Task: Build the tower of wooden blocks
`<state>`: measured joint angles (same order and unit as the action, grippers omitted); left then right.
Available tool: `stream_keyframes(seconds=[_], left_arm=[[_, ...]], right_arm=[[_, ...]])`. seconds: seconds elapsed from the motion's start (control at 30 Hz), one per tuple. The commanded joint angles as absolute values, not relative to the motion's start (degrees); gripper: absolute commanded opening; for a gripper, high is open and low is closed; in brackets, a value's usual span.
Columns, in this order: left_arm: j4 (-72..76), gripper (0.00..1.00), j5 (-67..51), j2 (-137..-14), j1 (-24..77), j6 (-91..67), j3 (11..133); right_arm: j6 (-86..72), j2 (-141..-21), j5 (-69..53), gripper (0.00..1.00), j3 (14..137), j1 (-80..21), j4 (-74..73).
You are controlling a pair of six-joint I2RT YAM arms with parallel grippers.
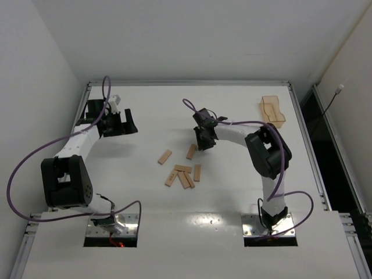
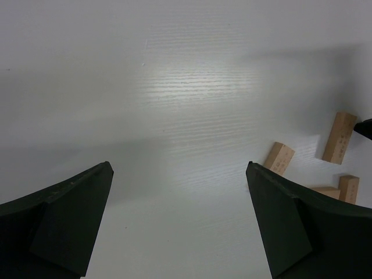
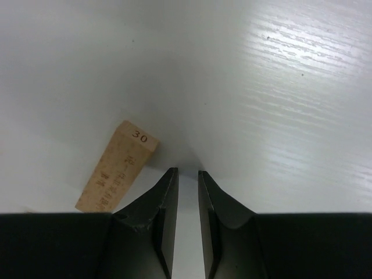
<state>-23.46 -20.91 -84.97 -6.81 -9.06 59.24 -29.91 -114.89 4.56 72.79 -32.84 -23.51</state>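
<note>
At the right wrist, my right gripper (image 3: 187,172) sits pinched nearly together on nothing, with the numbered block (image 3: 116,170) flat just beside one finger. Lifting now, I'd bring up air or knock it askew. The other wood blocks (image 1: 183,174) lie loose and unstacked; the left gripper (image 2: 179,167) is spread wide.

White table (image 1: 226,195) sits between pale, possibly painted walls (image 1: 174,35).

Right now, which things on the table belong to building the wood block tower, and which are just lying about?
Belong to the job:
- the wood blocks, loose and flat in a scatter mid-table, with no tower standing yet
- the block lying just beside the right gripper, not between its jaws

Just lying about:
- the translucent orange tray, far right, apart from the blocks
</note>
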Motion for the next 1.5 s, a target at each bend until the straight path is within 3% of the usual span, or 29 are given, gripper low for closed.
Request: stream_keyframes(seconds=[0.0, 1.1, 1.47], left_arm=[[-21.9, 1.0, -20.7, -84.6, -6.9, -8.8, 60.5], [-21.9, 1.0, -21.8, -85.7, -6.9, -8.8, 60.5], [-20.8, 1.0, -22.2, -83.4, -5.0, -8.3, 57.1]], right_arm=[[-30.0, -117.6, 6.8, 0.18, 75.5, -33.3, -24.4], [-30.5, -123.4, 3.6, 0.21, 83.2, -35.9, -25.6], [-28.7, -117.1, 8.2, 0.21, 73.9, -29.6, -24.0]])
